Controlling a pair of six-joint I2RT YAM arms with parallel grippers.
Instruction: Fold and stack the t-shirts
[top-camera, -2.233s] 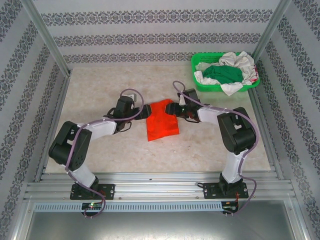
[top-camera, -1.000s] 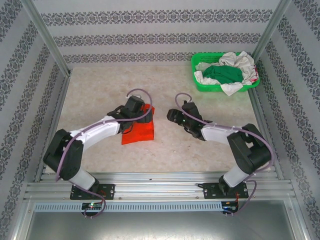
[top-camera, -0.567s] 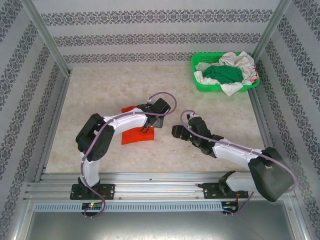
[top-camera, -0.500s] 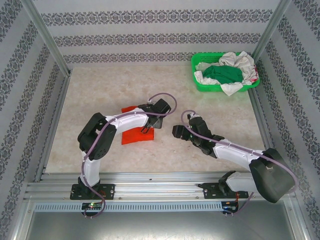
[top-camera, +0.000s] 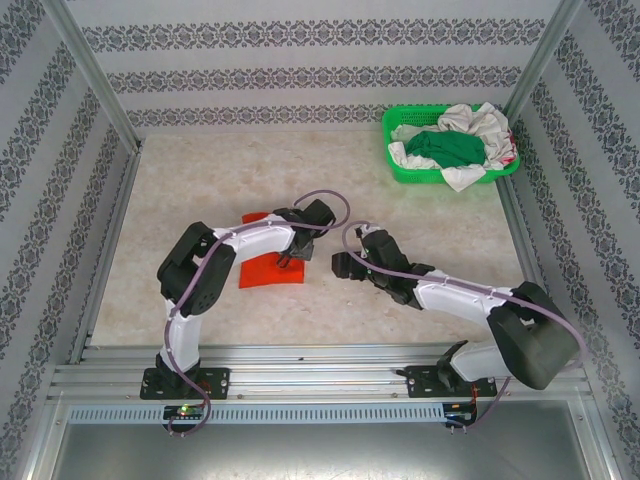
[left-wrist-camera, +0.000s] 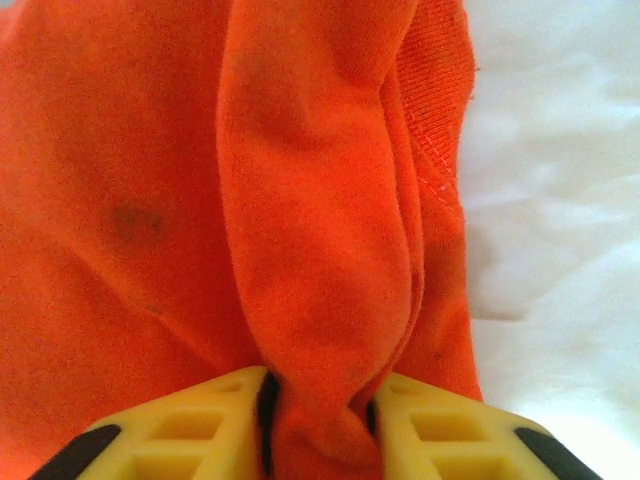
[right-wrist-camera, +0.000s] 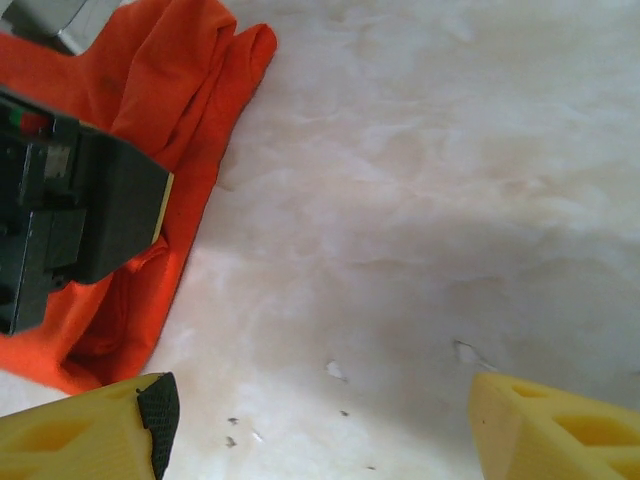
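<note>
Left hand (left-wrist-camera: 320, 412) pinching orange t-shirt (left-wrist-camera: 150, 200) fold, right hand (right-wrist-camera: 320, 425) spread

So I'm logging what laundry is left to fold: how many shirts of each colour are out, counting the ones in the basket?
orange shirt: 1, lying on the table
green shirt: 1, in the basket
white shirt: 1 that I can tell, bunched up in the basket
Total: 3
</note>
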